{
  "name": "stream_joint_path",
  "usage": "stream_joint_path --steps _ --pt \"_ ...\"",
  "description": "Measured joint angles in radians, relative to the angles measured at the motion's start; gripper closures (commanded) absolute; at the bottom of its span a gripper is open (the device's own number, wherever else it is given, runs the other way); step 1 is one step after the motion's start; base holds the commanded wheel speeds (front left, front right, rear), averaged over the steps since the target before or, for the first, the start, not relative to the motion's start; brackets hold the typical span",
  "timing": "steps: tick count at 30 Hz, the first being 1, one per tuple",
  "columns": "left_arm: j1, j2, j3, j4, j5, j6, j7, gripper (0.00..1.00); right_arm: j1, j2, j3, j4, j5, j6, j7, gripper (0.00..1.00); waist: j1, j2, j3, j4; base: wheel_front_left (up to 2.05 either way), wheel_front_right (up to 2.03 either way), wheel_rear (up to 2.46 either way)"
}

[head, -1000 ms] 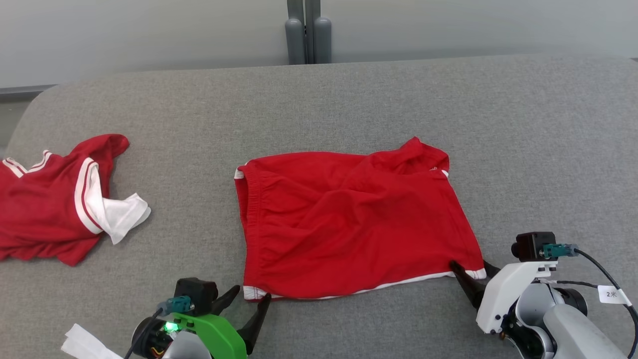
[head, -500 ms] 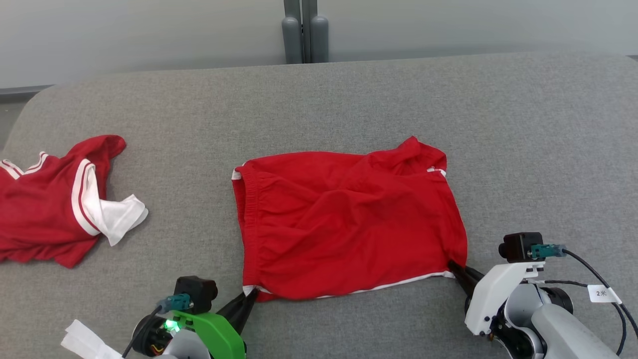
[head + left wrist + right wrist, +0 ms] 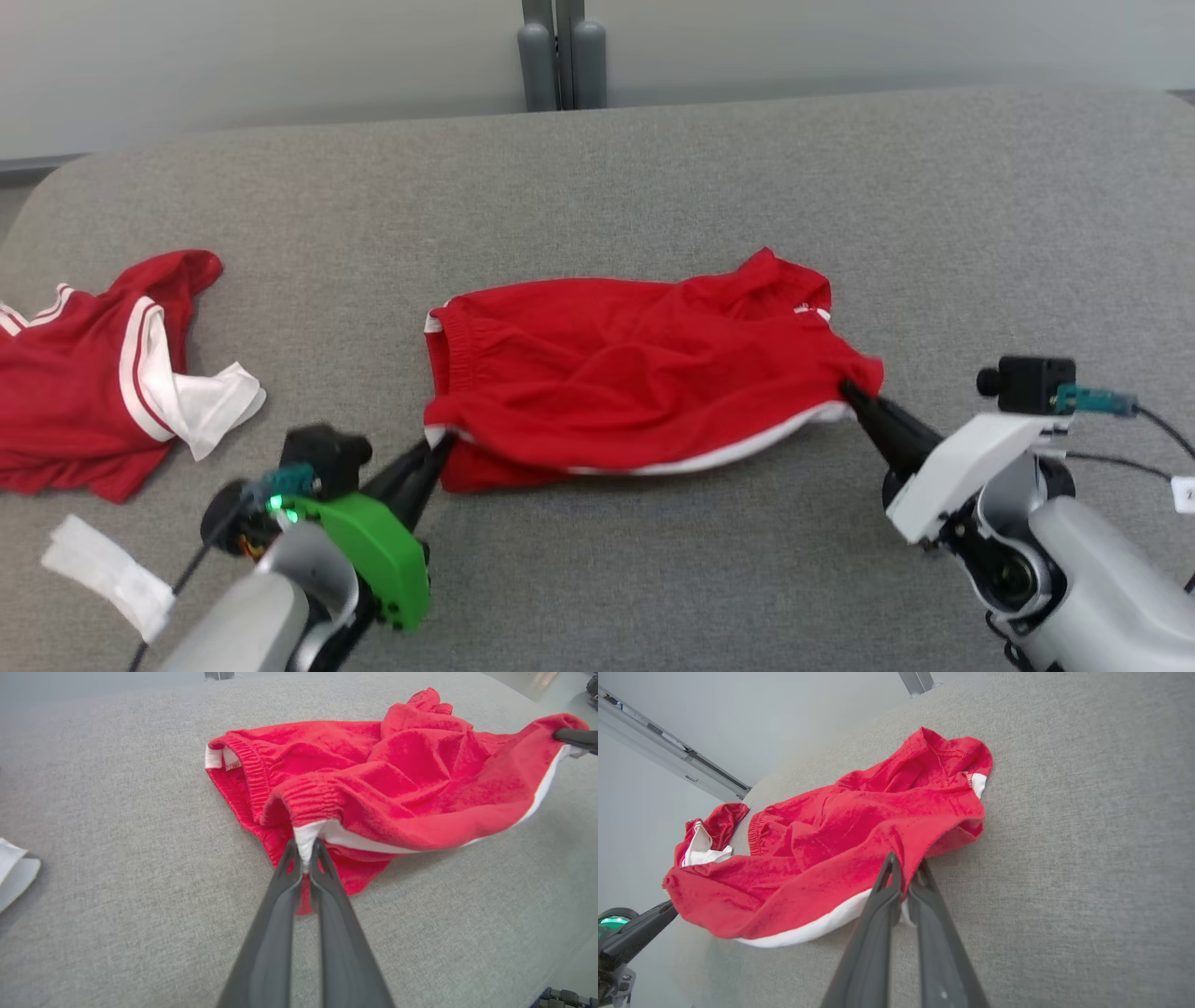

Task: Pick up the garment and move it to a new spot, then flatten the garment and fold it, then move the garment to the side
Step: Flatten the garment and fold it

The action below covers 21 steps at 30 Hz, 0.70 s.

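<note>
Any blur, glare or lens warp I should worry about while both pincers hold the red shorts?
Head view: even soft light, no glare; the green bracket behind the left pincer is motion-blurred. Left wrist view: red white-trimmed cloth shorts sharp, faint shadow beneath the lifted hem, grey fabric surface bowed by the wide lens. Right wrist view: scene tilted, cloth sharp at the right pincer.

Lab-like: grey padded table (image 3: 653, 168), bare wall (image 3: 233, 65).

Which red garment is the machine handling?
On the grey fabric surface, at the centre, are red cloth shorts with an elastic waistband. Unlike the crumpled red-and-white top at left, the left end effector and right end effector pinch their corners.
</note>
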Motion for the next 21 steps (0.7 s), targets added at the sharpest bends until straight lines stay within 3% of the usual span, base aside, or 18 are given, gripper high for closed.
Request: stream_joint_path --steps 7,21 --pt "-0.326 0.039 0.032 -0.015 0.020 -0.003 0.038 1.00 -0.261 -0.052 0.025 -0.074 0.071 0.000 0.012 1.00 0.0000 0.0000 0.100 -0.005 0.00 0.00 0.00" --pt "-1.059 0.065 -0.103 0.216 -0.061 -0.008 0.011 1.00 -0.950 -0.061 0.105 0.081 0.161 0.000 -0.019 1.00 0.0002 0.0000 0.373 -0.029 0.00 0.00 0.00"
